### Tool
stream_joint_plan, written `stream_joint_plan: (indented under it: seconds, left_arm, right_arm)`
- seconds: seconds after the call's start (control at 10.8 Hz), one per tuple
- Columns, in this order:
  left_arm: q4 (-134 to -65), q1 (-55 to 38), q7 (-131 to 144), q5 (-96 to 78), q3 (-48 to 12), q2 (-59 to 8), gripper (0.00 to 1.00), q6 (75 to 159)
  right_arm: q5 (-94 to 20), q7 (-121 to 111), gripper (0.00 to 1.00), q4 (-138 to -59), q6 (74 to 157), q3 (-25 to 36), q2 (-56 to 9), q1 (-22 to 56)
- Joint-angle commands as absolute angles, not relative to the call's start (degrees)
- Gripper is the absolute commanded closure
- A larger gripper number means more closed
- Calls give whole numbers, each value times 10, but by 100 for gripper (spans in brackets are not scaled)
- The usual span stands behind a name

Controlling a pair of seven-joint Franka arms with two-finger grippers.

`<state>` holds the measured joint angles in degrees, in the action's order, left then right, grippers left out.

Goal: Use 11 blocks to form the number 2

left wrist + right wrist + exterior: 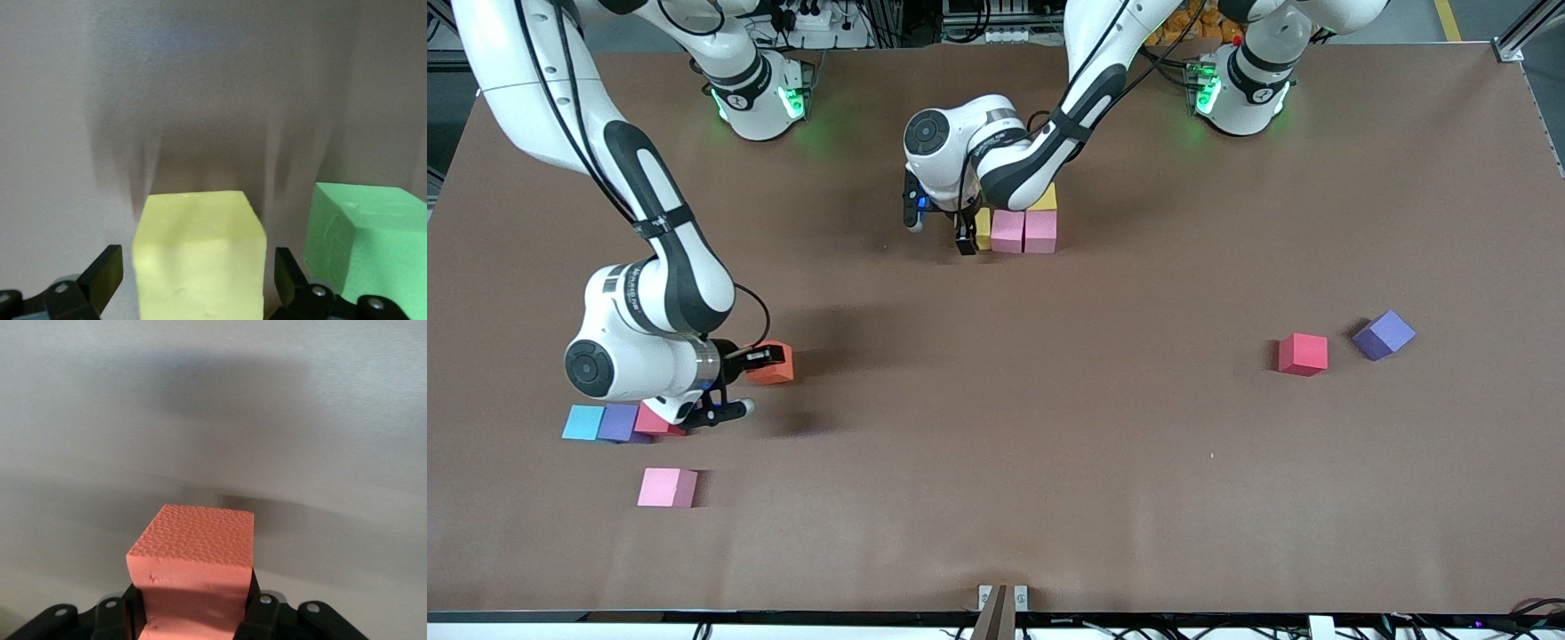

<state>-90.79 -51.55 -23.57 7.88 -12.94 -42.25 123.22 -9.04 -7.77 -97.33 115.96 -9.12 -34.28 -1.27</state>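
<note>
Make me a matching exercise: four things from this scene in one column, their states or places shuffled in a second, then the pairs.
Things:
1. orange block
2. yellow block
3. lone pink block
4. left hand

States or places:
A. open around a block in the group being built
B. gripped in the right hand
C. on the table, nearer the front camera than the blue block
D. between open fingers, beside the green block

Pairs: 1-B, 2-D, 3-C, 4-A
</note>
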Motion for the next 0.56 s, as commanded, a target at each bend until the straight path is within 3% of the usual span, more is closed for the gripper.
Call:
stream_joint_plan:
  seconds: [0.0, 0.46]
  left_arm:
    - [-918, -500, -230, 91, -141, -392, 0, 1208]
    - [-912, -457, -230, 57, -163, -323, 0, 1123]
  right_arm:
    - [-107, -45, 49, -978, 1155, -88, -329, 4]
    - [-142, 24, 49, -978, 1155, -87, -327, 46]
